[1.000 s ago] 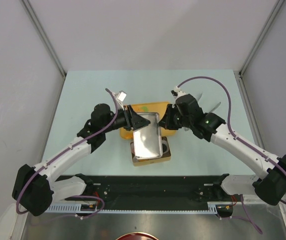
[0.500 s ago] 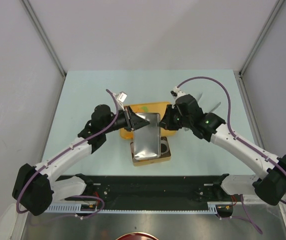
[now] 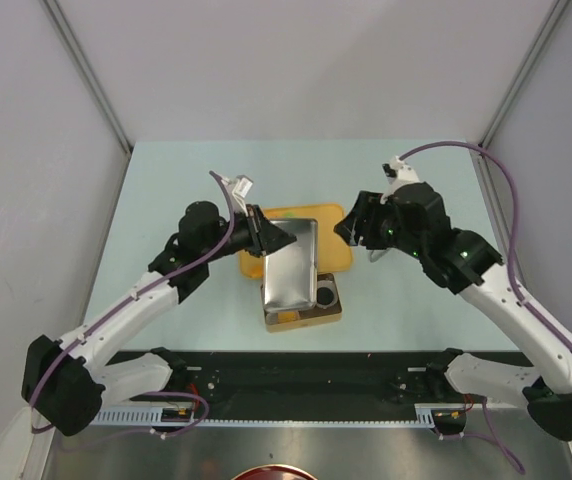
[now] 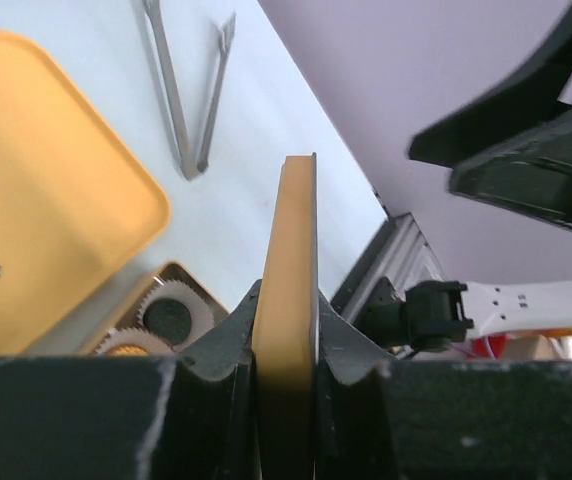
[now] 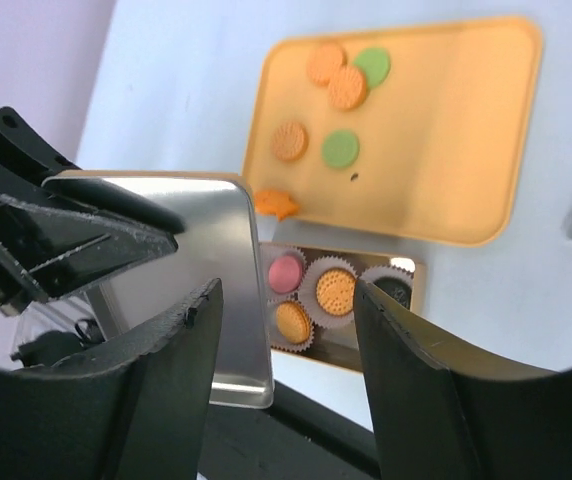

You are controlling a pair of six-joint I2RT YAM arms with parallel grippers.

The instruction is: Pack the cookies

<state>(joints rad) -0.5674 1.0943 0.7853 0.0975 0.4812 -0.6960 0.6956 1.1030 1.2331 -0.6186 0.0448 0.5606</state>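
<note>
Left fingers (image 4: 238, 340) are pinched on the edge of the lid (image 3: 291, 265). The left wrist view shows one finger on each side of its gold rim. The lid is off the bench (image 3: 166, 200) and tilted, shiny side toward the right arm. Its lower edge is down at the tin (image 3: 306, 322), covering the tin's left part from above.

Right fingers (image 5: 181, 370) are spread wide with nothing between them. They hang above the right edge of the tray (image 5: 446, 150), clear of the lid.

Cookies:
- Four sit in the tin, each in a white paper cup (image 5: 311, 300): a pink cookie (image 5: 286, 271), two orange cookies (image 5: 334, 289) and a black cookie (image 5: 396, 290) at the right end. The left wrist view also shows the black one in its cup.
- Five are loose on the tray's far-left area: three orange discs (image 5: 324, 62) and two green discs (image 5: 372, 66).
- An orange scrap (image 5: 276, 204) lies at the tray's near-left corner, just beside the top corner of the lid. I can't tell whether it's a broken cookie.

The tray is orange with rounded corners and sits on the bench directly behind the tin, touching or nearly touching it. A pair of metal tongs (image 4: 191, 90) lies on the bench to the right of the tray, below the right gripper.
</note>
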